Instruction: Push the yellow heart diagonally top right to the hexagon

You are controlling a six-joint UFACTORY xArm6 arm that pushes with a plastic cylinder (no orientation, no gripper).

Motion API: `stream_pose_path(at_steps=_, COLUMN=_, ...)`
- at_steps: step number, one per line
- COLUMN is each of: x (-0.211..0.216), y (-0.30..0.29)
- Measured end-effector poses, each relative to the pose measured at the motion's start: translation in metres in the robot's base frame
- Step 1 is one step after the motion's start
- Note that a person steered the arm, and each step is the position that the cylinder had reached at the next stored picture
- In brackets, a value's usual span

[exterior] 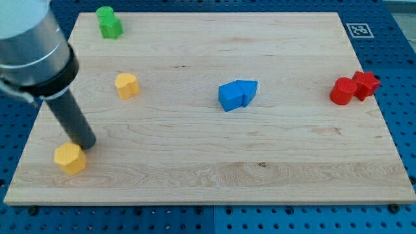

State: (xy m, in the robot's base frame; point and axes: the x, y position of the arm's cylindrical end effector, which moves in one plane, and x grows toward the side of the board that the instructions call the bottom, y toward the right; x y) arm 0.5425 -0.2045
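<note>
Two yellow blocks lie at the view's left. One, which looks like the yellow heart (127, 85), sits in the upper left part of the wooden board (208, 175). The other, with flat angled sides like a hexagon (70, 158), sits near the bottom left corner. My tip (86, 144) rests on the board right at the upper right edge of this lower yellow block, touching it or nearly so. The tip is well below and to the left of the upper yellow block.
A green block (108, 23) is near the top left corner. Two blue blocks (229, 97) (247, 91) touch each other at the centre. Two red blocks (342, 91) (366, 84) sit together at the right edge. The arm's grey body (32, 52) covers the left edge.
</note>
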Motion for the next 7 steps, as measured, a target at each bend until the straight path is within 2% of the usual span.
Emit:
stream_pose_path(at_steps=2, x=0.027, y=0.000)
stream_pose_path(at_steps=3, x=0.023, y=0.002)
stream_pose_path(at_steps=6, x=0.001, y=0.099)
stream_pose_path(at_steps=7, x=-0.031, y=0.123)
